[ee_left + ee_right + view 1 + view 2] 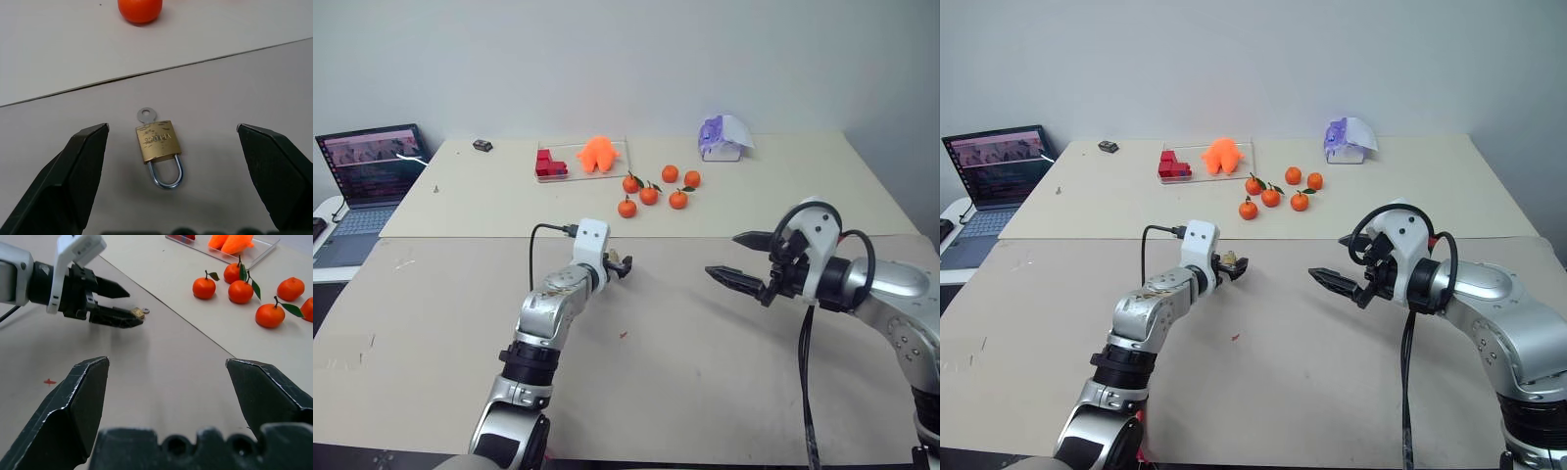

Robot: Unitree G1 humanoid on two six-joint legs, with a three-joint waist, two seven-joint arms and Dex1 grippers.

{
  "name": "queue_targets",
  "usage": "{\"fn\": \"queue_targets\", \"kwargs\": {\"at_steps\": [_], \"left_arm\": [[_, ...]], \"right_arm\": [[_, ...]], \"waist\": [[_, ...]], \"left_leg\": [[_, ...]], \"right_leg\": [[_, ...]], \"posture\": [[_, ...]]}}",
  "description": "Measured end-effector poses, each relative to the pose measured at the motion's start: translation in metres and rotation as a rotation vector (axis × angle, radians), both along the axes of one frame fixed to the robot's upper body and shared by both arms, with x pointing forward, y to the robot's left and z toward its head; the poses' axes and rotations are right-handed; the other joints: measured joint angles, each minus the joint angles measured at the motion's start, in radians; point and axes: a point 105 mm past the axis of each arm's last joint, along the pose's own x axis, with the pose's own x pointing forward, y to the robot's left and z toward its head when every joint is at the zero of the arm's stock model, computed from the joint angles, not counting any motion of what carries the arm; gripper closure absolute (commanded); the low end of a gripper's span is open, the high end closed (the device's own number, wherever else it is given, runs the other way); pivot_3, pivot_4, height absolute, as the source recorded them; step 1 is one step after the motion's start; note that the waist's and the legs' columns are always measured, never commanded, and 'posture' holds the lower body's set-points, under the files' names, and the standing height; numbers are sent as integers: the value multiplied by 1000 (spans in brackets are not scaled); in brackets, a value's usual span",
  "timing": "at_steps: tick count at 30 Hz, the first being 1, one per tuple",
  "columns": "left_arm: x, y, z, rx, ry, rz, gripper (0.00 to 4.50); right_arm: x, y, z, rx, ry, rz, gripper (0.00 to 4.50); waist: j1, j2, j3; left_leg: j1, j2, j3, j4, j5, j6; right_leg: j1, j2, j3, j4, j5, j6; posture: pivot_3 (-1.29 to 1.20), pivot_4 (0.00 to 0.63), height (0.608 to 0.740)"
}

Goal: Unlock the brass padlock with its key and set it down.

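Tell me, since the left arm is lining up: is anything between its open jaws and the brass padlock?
Nothing visible. The brass padlock lies alone on the table, between the left gripper jaws, key inserted.

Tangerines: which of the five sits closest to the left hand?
The tangerine at the front left of the cluster, lowest in the head view. It lies just beyond the table seam from the open left hand, which frames the brass padlock.
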Motion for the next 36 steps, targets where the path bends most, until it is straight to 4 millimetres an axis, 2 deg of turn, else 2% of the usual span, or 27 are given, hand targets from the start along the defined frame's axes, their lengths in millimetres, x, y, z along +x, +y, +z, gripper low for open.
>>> {"fn": "queue_targets", "kwargs": {"at_steps": [3,21,24,29,36], "left_arm": [[2,5,-11,15,49,26,18],[9,-15,-13,53,42,-7,18],[10,-17,-13,60,36,-18,743],[9,-25,-15,94,23,-53,2589],[10,-25,-16,122,14,-45,2589]], "right_arm": [[-1,0,0,2,2,-1,0],[-2,-8,0,0,-6,-51,0],[-3,-7,0,-2,-8,-49,0],[-4,-6,0,-4,-10,-47,0],[-4,-6,0,-4,-11,-48,0]], "waist": [[1,0,0],[28,2,-1],[30,2,-1],[29,2,-2],[22,2,-2]], "left_leg": [[0,0,0,0,0,0],[0,-2,-2,0,0,-1],[0,-3,-3,0,1,-1],[1,-3,-3,0,0,-1],[9,-4,-4,-1,0,-1]], "right_leg": [[0,0,0,0,0,0],[1,-1,0,0,1,2],[1,-1,0,0,1,2],[2,-1,0,0,1,2],[10,-1,0,-1,0,3]], "posture": [[0,150,726],[0,150,726],[0,150,726],[0,150,726],[0,150,726]]}}
